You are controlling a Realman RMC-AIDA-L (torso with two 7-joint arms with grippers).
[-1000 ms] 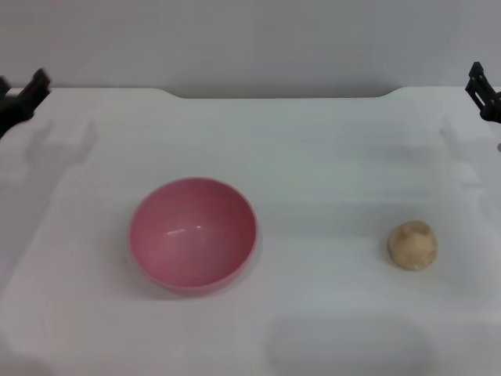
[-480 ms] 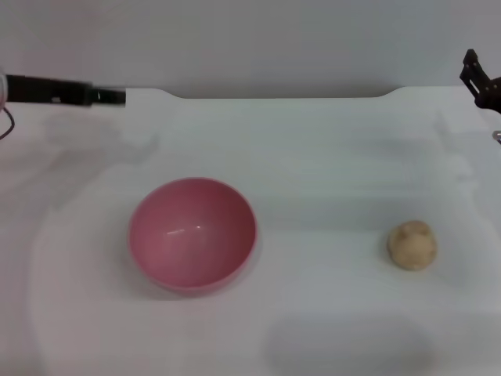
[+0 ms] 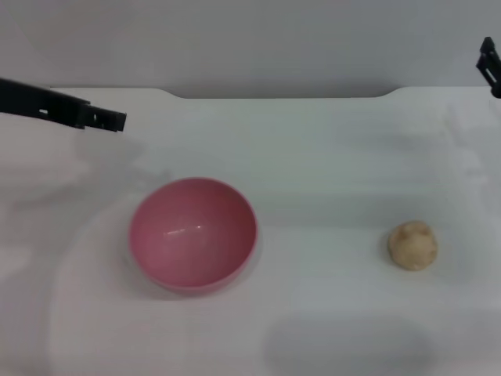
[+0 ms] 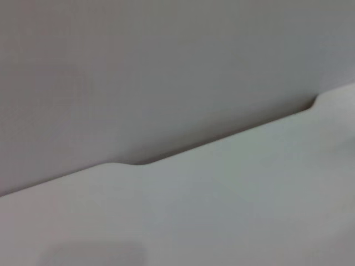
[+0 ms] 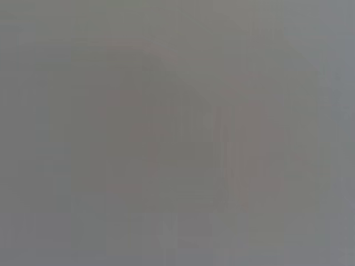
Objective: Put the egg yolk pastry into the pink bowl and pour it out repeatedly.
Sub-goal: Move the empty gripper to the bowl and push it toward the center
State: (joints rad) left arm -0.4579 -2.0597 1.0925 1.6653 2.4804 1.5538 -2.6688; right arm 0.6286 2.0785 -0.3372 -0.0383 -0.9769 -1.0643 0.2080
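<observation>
So the left gripper (image 3: 116, 120) has swung out over the white table (image 3: 329, 157), can't tell if it's open. Pink bowl (image 3: 192, 234) sits just ahead of it, egg yolk pastry (image 3: 412, 245) well off toward the right gripper (image 3: 490, 66), which has barely moved. Pickup hasn't started.

A white table (image 3: 329, 157) carries two things, and its far edge has a shallow recess cut into the middle. The pink bowl (image 3: 192, 233) stands upright left of centre, open side up. The egg yolk pastry (image 3: 412, 245) lies well apart from it, toward the right side.
</observation>
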